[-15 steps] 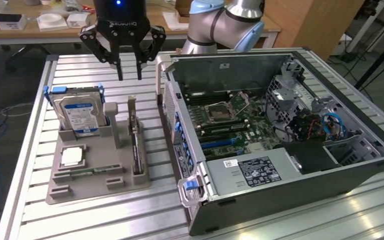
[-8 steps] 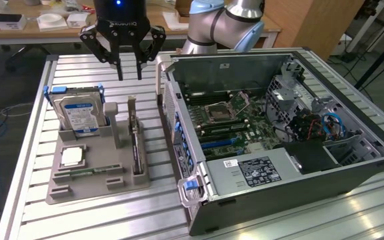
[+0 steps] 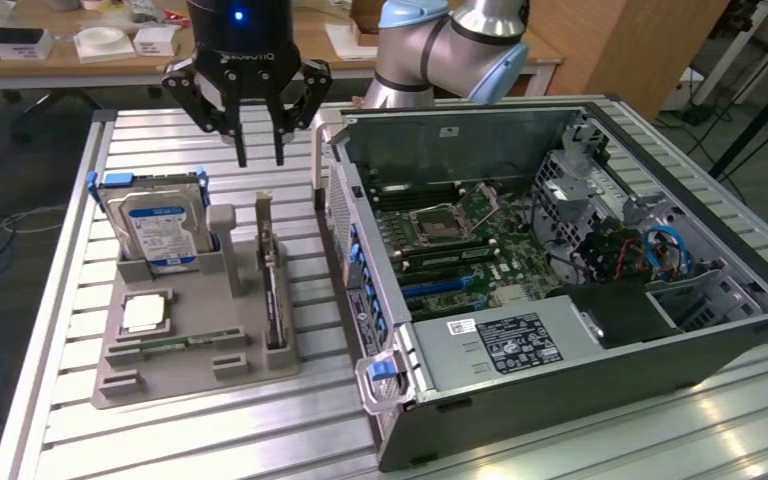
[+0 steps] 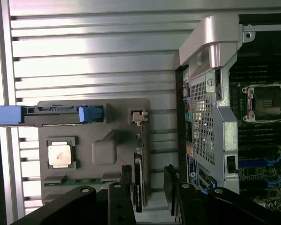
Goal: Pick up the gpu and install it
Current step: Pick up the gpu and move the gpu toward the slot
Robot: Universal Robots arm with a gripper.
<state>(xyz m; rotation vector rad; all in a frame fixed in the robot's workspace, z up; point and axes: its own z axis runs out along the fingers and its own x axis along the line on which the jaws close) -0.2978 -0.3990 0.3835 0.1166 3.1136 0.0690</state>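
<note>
**Exterior view.** The tool is hanging above the slatted bench, over the far end of the grey holder tray. Its fingers are standing partly open and gripping nothing. The gpu is standing on edge in the tray's slot, along the side nearest the open computer case. The hard drive is standing upright at the tray's far corner, toward the bench edge on the exterior view's left. The processor is lying flat and the memory stick is standing on edge nearer the bench's front edge.

**Wrist view.** The tool is looking straight down. Its fingers are showing one on each side of the edge-on gpu, which is sitting in the tray between the processor and the case.
</note>
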